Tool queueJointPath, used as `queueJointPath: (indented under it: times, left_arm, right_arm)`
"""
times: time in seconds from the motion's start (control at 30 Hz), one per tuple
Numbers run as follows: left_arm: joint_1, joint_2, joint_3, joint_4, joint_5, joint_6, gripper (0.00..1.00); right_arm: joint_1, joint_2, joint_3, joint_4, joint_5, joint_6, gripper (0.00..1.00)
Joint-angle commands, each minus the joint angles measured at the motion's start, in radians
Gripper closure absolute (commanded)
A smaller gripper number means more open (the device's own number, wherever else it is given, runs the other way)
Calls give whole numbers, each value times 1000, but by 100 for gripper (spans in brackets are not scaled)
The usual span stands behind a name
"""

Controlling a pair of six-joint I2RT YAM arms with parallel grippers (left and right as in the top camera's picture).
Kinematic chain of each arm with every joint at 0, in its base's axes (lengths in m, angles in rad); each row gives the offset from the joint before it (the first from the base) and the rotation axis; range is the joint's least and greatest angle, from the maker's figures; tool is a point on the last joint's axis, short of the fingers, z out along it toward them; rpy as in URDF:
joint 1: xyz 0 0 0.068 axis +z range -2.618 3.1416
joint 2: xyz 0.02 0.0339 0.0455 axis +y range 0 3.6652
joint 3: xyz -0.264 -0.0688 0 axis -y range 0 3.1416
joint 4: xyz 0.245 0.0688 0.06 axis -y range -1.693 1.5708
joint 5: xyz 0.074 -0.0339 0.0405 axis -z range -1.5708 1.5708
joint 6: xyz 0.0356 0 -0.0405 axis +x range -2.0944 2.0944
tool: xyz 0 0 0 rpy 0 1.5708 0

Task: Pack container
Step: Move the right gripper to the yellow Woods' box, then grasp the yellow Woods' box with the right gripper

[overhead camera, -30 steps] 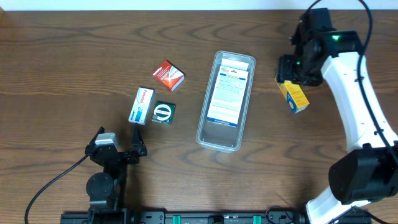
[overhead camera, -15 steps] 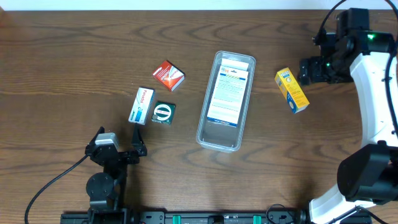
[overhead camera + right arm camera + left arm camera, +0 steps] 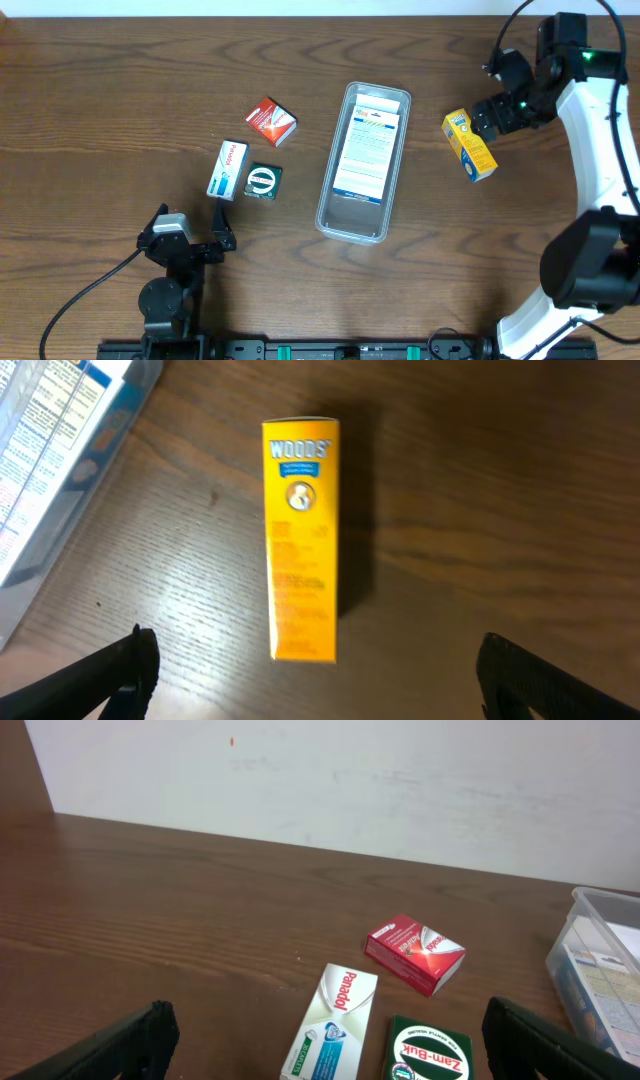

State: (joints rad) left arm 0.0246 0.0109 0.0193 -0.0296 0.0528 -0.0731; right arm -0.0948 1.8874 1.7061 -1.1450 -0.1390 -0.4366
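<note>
The right gripper [image 3: 497, 108] stands wide open and holds nothing; the yellow Woods box [image 3: 300, 540] lies flat on the table [image 3: 120, 110] just under it. Further to its left lies the container [image 3: 350, 218], with a printed white box [image 3: 368, 150] inside. The left gripper [image 3: 190, 243], also wide open and empty, is well apart from the container.

- A moment ago the right gripper [image 3: 488, 115] sat right over the yellow box [image 3: 470, 145], at the end nearest the wall.
- Next it pulled away from the box, off to the side.
- Now it has swung back and sits just beside that same end, off the box.
- The gripper hid that end of the box before. Now the whole box shows.
- The white arm [image 3: 590, 120] bends a new way and comes at the box more from the right.
</note>
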Motion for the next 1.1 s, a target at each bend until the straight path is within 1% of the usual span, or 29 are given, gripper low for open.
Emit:
queueJointPath:
  times: [0.0,0.47,0.67,0.8,0.83,0.87,0.93,1.07]
  left_arm:
    - [3,-5,-15,-37,-8,13,2]
    - [3,-5,-15,-37,-8,13,2]
    - [3,-5,-15,-37,-8,13,2]
    - [3,-5,-15,-37,-8,13,2]
    - [3,-5,-15,-38,-8,13,2]
    - [3,-5,-15,-37,-8,13,2]
    - [3,-5,-15,-38,-8,13,2]
    - [3,-5,-15,-37,-8,13,2]
  right_arm:
    - [-3,68,-7,8,-58,-36,2]
    - [-3,254,-7,3,-76,-36,5]
    - [-4,307,-7,-8,-75,-36,10]
    - [-5,318,-8,-6,-74,-36,18]
    - [-5,318,-8,-4,-74,-36,22]
    - [-5,318,-8,0,-74,-35,28]
    - [-5,318,-8,8,-66,-26,35]
    - [-5,318,-8,23,-43,-21,46]
